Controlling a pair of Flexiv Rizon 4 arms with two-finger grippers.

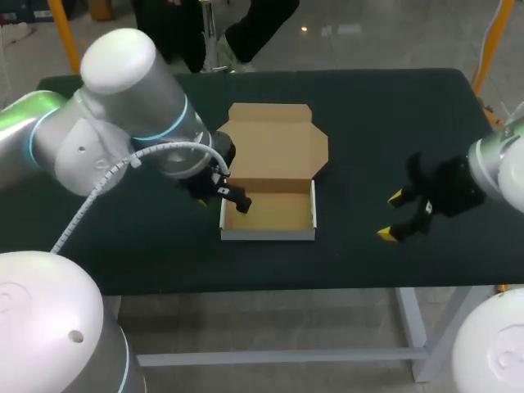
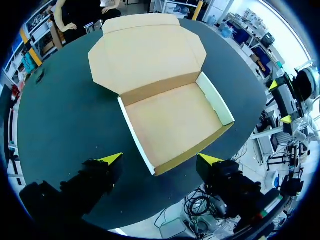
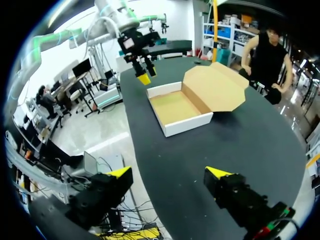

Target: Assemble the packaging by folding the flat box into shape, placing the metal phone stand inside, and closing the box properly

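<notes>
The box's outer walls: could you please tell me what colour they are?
The outer walls are white, the inside brown; the right wrist view shows it best.

The box (image 1: 268,233) stands open from above; the left pincer (image 1: 223,201) overhangs its left edge.

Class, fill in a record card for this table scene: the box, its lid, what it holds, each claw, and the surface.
Box: cardboard, folded into a tray with its walls standing
Lid: open, leaning back behind the tray
Contents: nothing inside
Left claw: open, at the box's near left corner
Right claw: open, over bare table to the right of the box, apart from it
Table: dark top
Stage: box shaped, not yet filled or closed
</notes>
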